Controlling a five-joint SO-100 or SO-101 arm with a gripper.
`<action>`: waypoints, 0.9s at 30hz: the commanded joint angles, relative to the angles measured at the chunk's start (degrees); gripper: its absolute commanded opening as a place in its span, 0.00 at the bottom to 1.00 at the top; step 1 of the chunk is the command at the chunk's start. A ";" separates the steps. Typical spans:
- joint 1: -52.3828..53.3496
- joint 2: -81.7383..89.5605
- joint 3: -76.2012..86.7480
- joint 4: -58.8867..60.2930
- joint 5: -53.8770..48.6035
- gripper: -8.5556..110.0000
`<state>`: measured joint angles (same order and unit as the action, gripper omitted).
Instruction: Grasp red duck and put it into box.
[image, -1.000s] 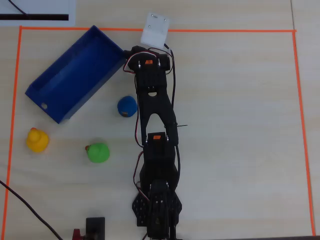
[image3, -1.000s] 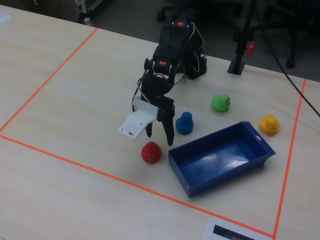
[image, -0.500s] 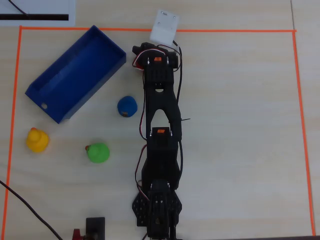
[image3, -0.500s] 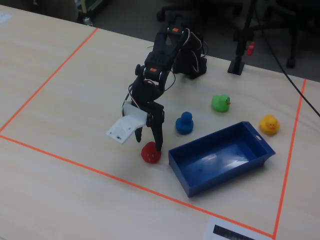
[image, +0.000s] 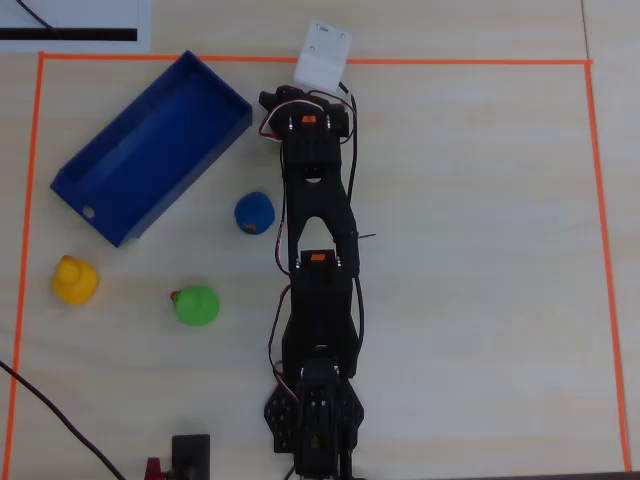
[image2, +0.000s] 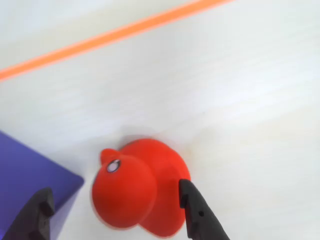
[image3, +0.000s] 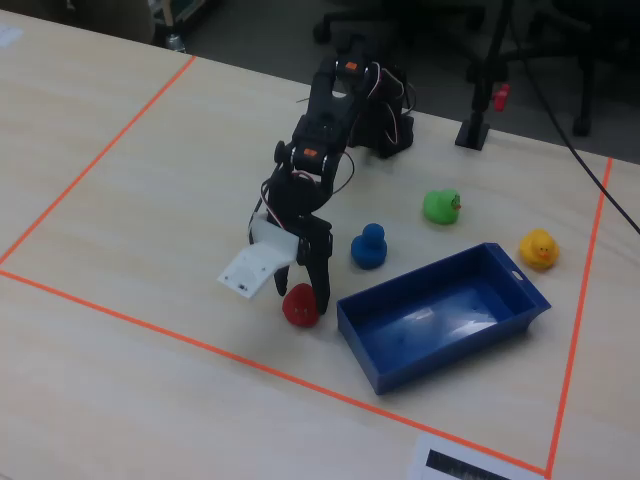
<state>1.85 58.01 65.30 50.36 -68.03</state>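
Note:
The red duck (image2: 137, 192) sits on the table between my gripper's (image2: 116, 192) open jaws. The right finger (image2: 197, 212) is at the duck's side and the left finger (image2: 37, 215) stands well apart from it, in front of a corner of the box (image2: 25, 172). In the fixed view the gripper (image3: 305, 283) points down over the red duck (image3: 300, 306), just left of the long blue box (image3: 385, 375). In the overhead view the box (image: 110, 215) lies at the upper left, and the duck and jaws are hidden under the black gripper body (image: 322, 55).
A blue duck (image: 254, 212), a green duck (image: 196, 305) and a yellow duck (image: 74, 279) stand left of the arm. Orange tape (image: 315, 61) marks the work area's edge, close beyond the gripper. A black stand (image: 190, 452) and cables are near the arm's base.

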 joint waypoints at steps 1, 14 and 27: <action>-0.88 0.18 0.00 -1.85 0.35 0.35; -1.23 -1.67 2.11 -4.83 0.62 0.07; -8.88 30.59 -8.09 19.16 20.57 0.07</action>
<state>-2.46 78.84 60.29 66.62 -51.24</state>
